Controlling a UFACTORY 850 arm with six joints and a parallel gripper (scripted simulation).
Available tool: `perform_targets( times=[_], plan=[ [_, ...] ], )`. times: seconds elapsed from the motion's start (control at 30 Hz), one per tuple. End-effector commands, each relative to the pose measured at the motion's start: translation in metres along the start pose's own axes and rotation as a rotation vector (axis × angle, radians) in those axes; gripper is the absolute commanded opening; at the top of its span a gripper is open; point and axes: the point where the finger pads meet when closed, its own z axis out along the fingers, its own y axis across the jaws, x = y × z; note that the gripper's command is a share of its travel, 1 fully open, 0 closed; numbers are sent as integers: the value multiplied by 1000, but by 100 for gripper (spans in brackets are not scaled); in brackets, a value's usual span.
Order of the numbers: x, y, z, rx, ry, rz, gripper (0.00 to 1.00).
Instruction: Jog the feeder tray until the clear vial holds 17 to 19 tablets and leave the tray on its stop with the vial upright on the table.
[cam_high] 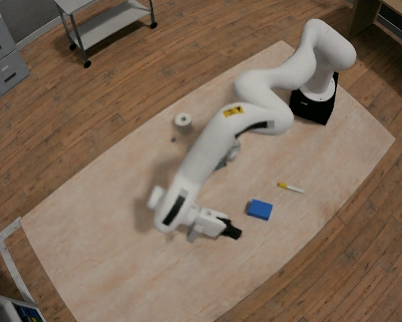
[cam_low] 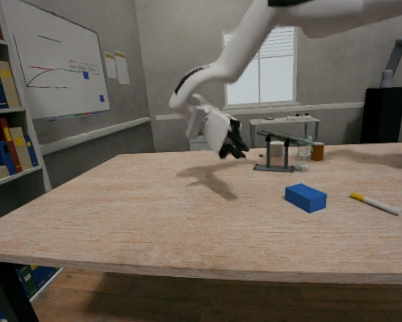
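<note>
The grey feeder tray [cam_low: 285, 139] sits sloped on its stand at the far side of the table. In the top view it is almost wholly hidden under the arm, with only a bit [cam_high: 231, 153] showing. The clear vial [cam_low: 303, 155] stands upright at the tray's lower end; I cannot make out any tablets in it. My gripper [cam_high: 236, 233] [cam_low: 235, 150] is shut and holds nothing. It hangs in the air above the table, well in front of the tray, and its fingers point toward the blue block [cam_high: 260, 209] [cam_low: 305, 197].
A white roll [cam_high: 183, 121] [cam_low: 276, 148] stands behind the tray. A brown jar [cam_low: 317, 150] stands beside the vial. A yellow-capped marker [cam_high: 290, 187] [cam_low: 375, 202] lies to the right. A tiny dark speck [cam_high: 173, 139] lies near the roll. The arm's base [cam_high: 314, 103] stands at the table's far end.
</note>
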Motion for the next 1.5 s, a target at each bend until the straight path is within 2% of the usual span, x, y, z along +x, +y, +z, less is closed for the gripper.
perform_targets(
  times=[0.0,0.1,0.13,0.17,0.2,0.27,0.3,0.37,0.4,0.47,0.5,0.53,0.57,0.6,0.67,0.7,0.73,0.77,0.83,0.87,0.9,0.93,0.97,1.07,1.17,1.47],
  plan=[
    [-12,9,-40,-210,-1,182,0],
    [-12,9,-40,-212,-1,183,0],
    [-23,11,-64,-300,1,268,0],
    [-23,11,-64,-300,1,268,0],
    [-36,11,-89,-372,6,336,0],
    [-36,11,-89,-393,9,354,0],
    [-52,9,-116,-463,18,420,0],
    [-52,9,-116,-487,22,438,0],
    [-69,5,-142,-571,38,511,0],
    [-69,5,-142,-582,41,519,0],
    [-88,-1,-169,-674,64,593,0],
    [-88,-1,-169,-675,65,594,0],
    [-107,-8,-194,-741,87,644,0],
    [-107,-8,-194,-765,94,661,0],
    [-107,-8,-194,-765,94,661,0],
    [-125,-17,-217,-848,126,720,0],
    [-125,-17,-217,-848,126,720,0],
    [-143,-27,-237,-925,160,771,0],
    [-143,-27,-237,-925,160,771,0],
    [-160,-37,-255,-993,195,812,0],
    [-160,-37,-255,-993,195,812,0],
    [-174,-47,-270,-1051,228,846,0],
    [-174,-47,-270,-1051,228,846,0],
    [-205,-69,-300,-1171,308,906,0],
    [-217,-79,-310,-1214,341,925,0],
    [-217,-80,-311,-1218,344,926,0]
  ],
)
